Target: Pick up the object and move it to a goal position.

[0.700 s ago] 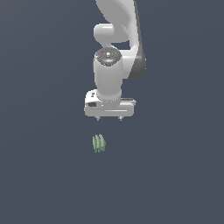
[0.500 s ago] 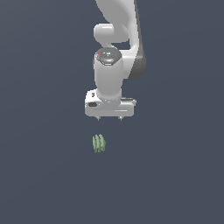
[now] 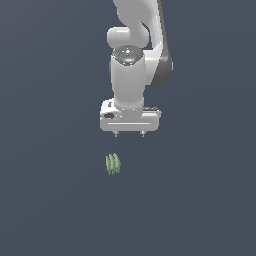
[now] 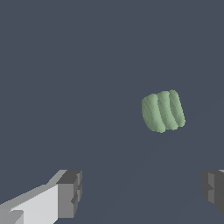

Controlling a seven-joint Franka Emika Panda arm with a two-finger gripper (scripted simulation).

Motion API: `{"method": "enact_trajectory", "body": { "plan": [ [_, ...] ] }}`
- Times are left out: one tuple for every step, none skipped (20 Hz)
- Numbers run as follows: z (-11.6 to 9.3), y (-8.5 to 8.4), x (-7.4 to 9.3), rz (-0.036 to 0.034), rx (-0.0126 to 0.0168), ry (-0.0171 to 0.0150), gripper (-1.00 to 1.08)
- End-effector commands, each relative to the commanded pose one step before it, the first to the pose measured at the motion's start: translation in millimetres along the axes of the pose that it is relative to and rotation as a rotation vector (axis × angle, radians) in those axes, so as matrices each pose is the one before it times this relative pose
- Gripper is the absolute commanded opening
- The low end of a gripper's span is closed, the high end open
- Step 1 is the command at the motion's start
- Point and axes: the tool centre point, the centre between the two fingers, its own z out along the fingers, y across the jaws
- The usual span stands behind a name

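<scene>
We are observing the white claw (image 3: 129,135) spread wide above the small pale green ribbed lump (image 3: 113,164); both views are resolving its ridges (image 4: 163,111).

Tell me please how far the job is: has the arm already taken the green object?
Not yet. Done: nothing visible. The green object lies alone on the dark surface, untouched. In hand: the gripper hangs open and empty above it, offset toward the exterior view's right. Left: align, descend, close on the object, lift, and carry it to the goal, which no view shows.
</scene>
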Motion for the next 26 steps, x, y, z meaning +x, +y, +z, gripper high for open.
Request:
{"method": "enact_trajectory", "body": {
  "plan": [
    [0.85, 0.77, 0.01, 0.00008, -0.00022, -0.00116, 1.0],
    [1.07, 0.82, 0.53, -0.00236, -0.00071, -0.00077, 1.0],
    [1.29, 0.97, 0.86, -0.00334, -0.0006, -0.00066, 1.0],
    [1.56, 1.18, 1.17, -0.00429, -0.00055, -0.00063, 1.0],
    [1.86, 1.37, 1.45, -0.0053, -0.00056, -0.00067, 1.0],
    [2.2, 1.61, 1.66, -0.00622, -0.00065, -0.0008, 1.0],
    [2.61, 1.94, 1.82, -0.00708, -0.00085, -0.00108, 1.0],
    [3.05, 2.3, 1.96, -0.00796, -0.00104, -0.00137, 1.0],
    [3.45, 2.61, 2.13, -0.00887, -0.00114, -0.00157, 1.0],
    [3.83, 2.89, 2.32, -0.00987, -0.00114, -0.00167, 1.0],
    [4.23, 3.2, 2.47, -0.01083, -0.00115, -0.00182, 1.0],
    [4.68, 3.54, 2.58, -0.01177, -0.00119, -0.00202, 1.0],
    [5.13, 3.88, 2.66, -0.01272, -0.0012, -0.00222, 1.0],
    [5.59, 4.23, 2.72, -0.01366, -0.00117, -0.0024, 1.0],
    [6.06, 4.57, 2.74, -0.01462, -0.00113, -0.00258, 1.0],
    [6.27, 4.73, 2.6, -0.01486, -0.00102, -0.00264, 1.0],
    [5.95, 4.47, 2.27, -0.01392, -0.00083, -0.00249, 1.0],
    [5.61, 4.2, 1.96, -0.01293, -0.00067, -0.00232, 1.0],
    [5.25, 3.92, 1.68, -0.01197, -0.00053, -0.00215, 1.0],
    [4.87, 3.63, 1.43, -0.01098, -0.00041, -0.00197, 1.0],
    [4.49, 3.33, 1.21, -0.01002, -0.00031, -0.0018, 1.0],
    [4.09, 3.02, 1.01, -0.00905, -0.00023, -0.00162, 1.0],
    [3.69, 2.7, 0.85, -0.0081, -0.00017, -0.00145, 1.0],
    [3.27, 2.4, 0.69, -0.00713, -0.00011, -0.00127, 1.0],
    [2.85, 2.08, 0.56, -0.00617, -0.00008, -0.0011, 1.0],
    [2.42, 1.77, 0.44, -0.0052, -0.00005, -0.00093, 1.0]
  ]
}}
